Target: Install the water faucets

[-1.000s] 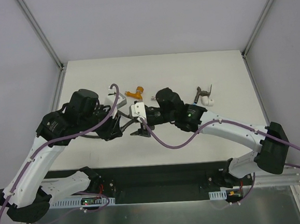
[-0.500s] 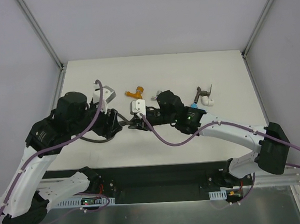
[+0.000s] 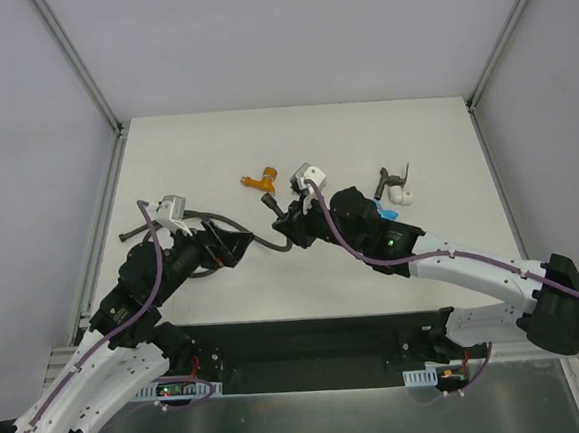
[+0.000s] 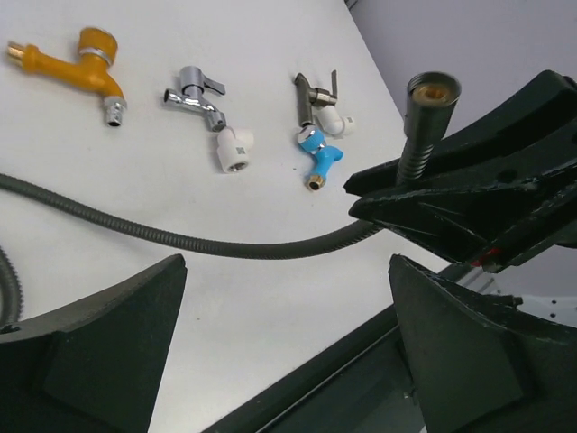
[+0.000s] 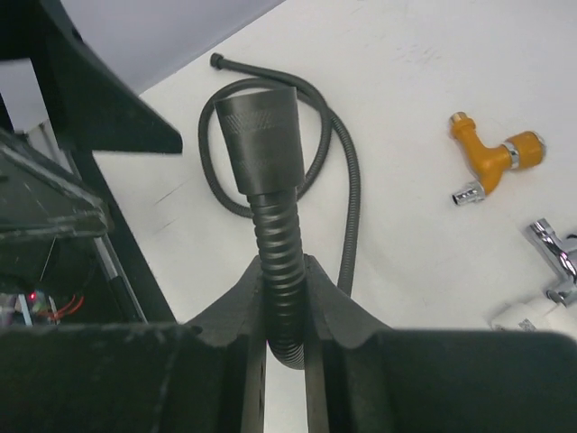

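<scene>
The white table (image 3: 444,134) stands between pale walls, with 4 faucets lying loose across its upper middle in the top view.

My right gripper (image 5: 281,271) is now clamped on the dark hose (image 4: 180,239) just below its end fitting (image 5: 260,126), which stands upright in the centre of the right wrist frame. 1 second ago those jaws were apart. My left gripper (image 4: 284,266) has done the reverse. It was shut at the centre of the top view, close to my right one. Now its fingers are spread wide with nothing between them, still close to my right gripper. So the hose has changed hands.

Further out, in the left wrist frame, the orange faucet (image 4: 95,68) lies at the upper left. The chrome faucet (image 4: 194,95) is to its right, just beside a white elbow (image 4: 233,152). The grey-brown faucet (image 4: 315,90) and the blue faucet (image 4: 317,158) lie close together right of centre.

I judge that no faucet is installed yet. My left gripper is free to fetch 1 while my right holds the fitting steady.
</scene>
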Tool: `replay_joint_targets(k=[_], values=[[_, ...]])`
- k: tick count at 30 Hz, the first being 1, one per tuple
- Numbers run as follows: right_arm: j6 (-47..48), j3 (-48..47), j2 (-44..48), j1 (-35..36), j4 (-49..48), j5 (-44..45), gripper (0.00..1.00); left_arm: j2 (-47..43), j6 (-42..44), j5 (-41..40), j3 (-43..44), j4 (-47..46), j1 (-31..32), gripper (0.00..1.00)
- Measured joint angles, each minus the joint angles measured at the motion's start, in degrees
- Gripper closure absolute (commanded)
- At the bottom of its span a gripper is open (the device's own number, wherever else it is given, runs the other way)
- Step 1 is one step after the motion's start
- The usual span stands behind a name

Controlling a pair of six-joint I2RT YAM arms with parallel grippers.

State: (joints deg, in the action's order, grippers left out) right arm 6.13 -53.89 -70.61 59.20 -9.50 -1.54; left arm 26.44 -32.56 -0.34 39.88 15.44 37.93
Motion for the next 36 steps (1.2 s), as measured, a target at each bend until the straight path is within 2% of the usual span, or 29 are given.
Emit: replay_joint_targets(k=[4,9,13,14,20,36], values=[[-4.1,0.0,0.3,1.2,0.8,5.9,0.98,-0.8,-6.8,0.1,-7.7,-10.7,0.0,0.06],[-6.8,0.0,0.3,3.5,3.0,10.1,0.98,1.6,-11.3,1.0,-10.7,-23.0,0.0,0.09],[-8.2,-0.2,-0.3,4.8,3.8,12.1,0.98,5.7,-13.4,2.8,-10.8,-30.3,0.0,0.17],[-8.4,-0.2,-0.5,5.1,3.9,12.5,0.98,6.6,-13.8,3.0,-10.8,-31.6,0.0,0.23],[-9.2,-0.6,-1.2,6.3,5.1,14.5,0.98,9.8,-16.7,3.3,-11.7,-36.3,0.0,0.39],[-10.0,-1.1,-1.3,6.8,5.5,17.4,0.98,16.1,-19.3,3.3,-11.8,-41.5,4.5,0.55]])
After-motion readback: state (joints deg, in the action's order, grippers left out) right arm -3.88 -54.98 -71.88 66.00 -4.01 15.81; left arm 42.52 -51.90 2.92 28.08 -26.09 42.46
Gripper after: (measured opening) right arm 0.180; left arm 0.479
